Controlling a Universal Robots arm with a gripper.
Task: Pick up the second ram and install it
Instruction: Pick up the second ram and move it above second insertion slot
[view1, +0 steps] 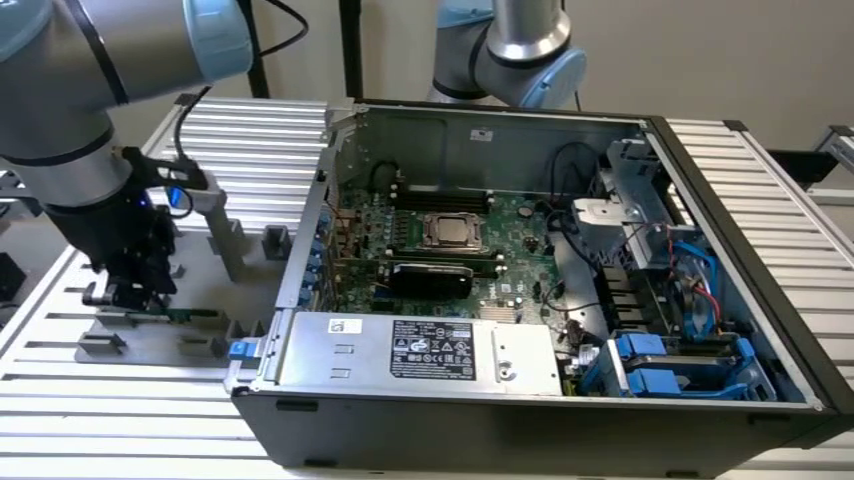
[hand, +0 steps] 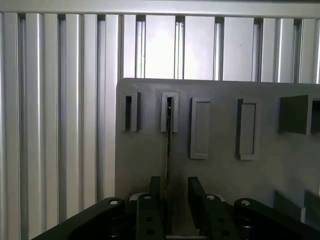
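Hovering at nine o'clock of the open case (view1: 534, 420), I have the jaws apart astride the stick.
The grey rack (hand: 220, 180) stands the second ram (hand: 168, 145) on edge so my gripper (hand: 175, 184) can take its flat faces. Seen edge-on, its chips are hidden from me, and the fingers (hand: 156, 197) cut off its near end.

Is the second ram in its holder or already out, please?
In: the second ram stands on edge in the gray holder, straddled by the open gripper.

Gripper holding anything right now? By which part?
Nothing gripped, it seems. The gripper straddles one end of the second ram, which sits on edge in the gray holder; a gap shows between ram and one finger.
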